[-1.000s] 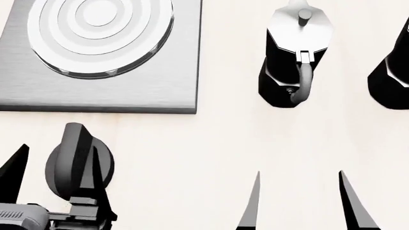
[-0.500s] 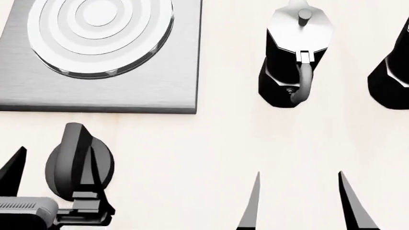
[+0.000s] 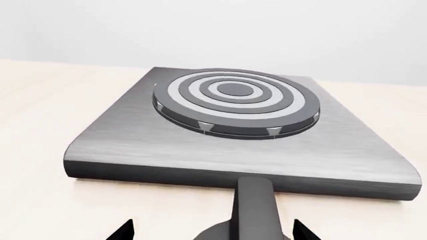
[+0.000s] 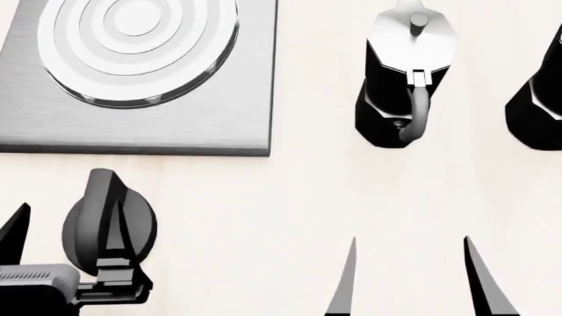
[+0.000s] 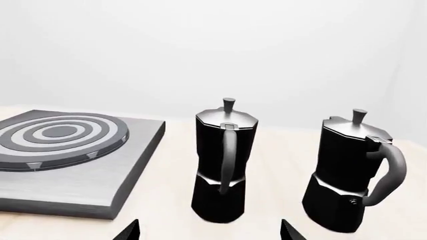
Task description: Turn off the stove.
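Knob (image 4: 110,220) of the stove (image 4: 176,125) sits on the worktop (image 4: 290,197) just before the slab, straddled by the wide-spread left tool (image 4: 66,227), which next must close on its ridge and twist.

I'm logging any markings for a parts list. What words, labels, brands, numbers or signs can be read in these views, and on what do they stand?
None: no text, number or sign is readable in any view.
The stove slab and burner are plain metal.
The knob carries no dial marks.
Both moka pots are unmarked black.
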Available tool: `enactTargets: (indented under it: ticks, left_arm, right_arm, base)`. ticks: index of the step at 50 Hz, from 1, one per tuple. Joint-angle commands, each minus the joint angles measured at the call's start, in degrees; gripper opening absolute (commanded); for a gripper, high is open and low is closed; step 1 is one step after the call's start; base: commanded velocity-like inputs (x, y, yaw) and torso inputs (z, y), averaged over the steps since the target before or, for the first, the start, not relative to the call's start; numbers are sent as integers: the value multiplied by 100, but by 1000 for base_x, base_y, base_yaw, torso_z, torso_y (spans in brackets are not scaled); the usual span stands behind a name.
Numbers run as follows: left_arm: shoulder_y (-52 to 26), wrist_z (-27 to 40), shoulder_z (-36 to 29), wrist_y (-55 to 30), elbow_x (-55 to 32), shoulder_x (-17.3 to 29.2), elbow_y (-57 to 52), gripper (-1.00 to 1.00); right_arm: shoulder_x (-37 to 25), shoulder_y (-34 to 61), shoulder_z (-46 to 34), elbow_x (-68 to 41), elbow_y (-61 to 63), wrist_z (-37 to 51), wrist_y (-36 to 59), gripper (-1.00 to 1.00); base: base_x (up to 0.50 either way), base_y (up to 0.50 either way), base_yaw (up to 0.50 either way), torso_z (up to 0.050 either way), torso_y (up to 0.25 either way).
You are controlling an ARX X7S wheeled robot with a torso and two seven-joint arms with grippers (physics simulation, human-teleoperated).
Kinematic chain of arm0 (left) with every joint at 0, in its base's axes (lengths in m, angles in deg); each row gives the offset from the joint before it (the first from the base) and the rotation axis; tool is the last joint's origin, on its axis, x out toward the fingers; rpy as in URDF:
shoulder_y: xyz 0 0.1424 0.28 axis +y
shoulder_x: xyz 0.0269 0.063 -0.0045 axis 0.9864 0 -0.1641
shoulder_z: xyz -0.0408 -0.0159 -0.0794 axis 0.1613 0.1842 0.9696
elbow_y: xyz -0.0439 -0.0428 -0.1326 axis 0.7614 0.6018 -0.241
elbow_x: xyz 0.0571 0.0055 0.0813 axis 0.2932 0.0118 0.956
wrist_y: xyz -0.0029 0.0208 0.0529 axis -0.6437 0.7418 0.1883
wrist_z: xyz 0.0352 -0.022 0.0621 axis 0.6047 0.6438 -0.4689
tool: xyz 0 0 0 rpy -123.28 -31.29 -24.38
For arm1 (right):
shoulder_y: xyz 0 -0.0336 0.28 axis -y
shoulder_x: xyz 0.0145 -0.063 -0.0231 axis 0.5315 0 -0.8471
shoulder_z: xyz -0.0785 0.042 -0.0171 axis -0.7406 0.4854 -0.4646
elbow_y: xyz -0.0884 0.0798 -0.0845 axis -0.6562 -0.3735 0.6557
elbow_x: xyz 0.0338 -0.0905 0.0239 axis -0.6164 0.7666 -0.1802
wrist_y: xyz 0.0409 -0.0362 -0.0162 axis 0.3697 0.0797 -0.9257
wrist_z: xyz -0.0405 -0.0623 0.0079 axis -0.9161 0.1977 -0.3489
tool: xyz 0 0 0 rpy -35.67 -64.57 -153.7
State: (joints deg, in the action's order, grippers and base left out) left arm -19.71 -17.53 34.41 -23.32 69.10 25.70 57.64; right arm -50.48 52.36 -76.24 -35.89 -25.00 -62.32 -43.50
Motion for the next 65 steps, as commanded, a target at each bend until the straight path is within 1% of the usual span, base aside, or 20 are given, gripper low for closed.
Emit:
enactTargets:
  ticks: [1, 14, 25, 40, 65]
  left_arm:
    - [-22, -122, 139, 0, 34, -111, 126, 100]
    - [-125, -134, 90, 61, 33, -121, 362, 100]
    - [-32, -85, 99, 43, -11, -53, 273, 100]
    - [319, 21, 366, -221, -399, 233, -399, 100]
    - [440, 230, 764, -455, -770, 450, -589, 100]
  right_arm:
    - [90, -6, 123, 105, -26, -105, -21, 100]
    - [63, 1, 115, 83, -16, -87, -14, 100]
    - [48, 17, 103, 69, -32, -70, -13, 100]
    - [28, 25, 82, 51, -31, -48, -17, 100]
    - [-16, 21, 60, 21, -7, -8, -14, 100]
  base:
    - [0, 0, 0, 0, 0]
    - [0, 0, 0, 0, 0]
    - [0, 0, 0, 0, 0]
    - [0, 0, 0, 0, 0]
    - [0, 0, 0, 0, 0]
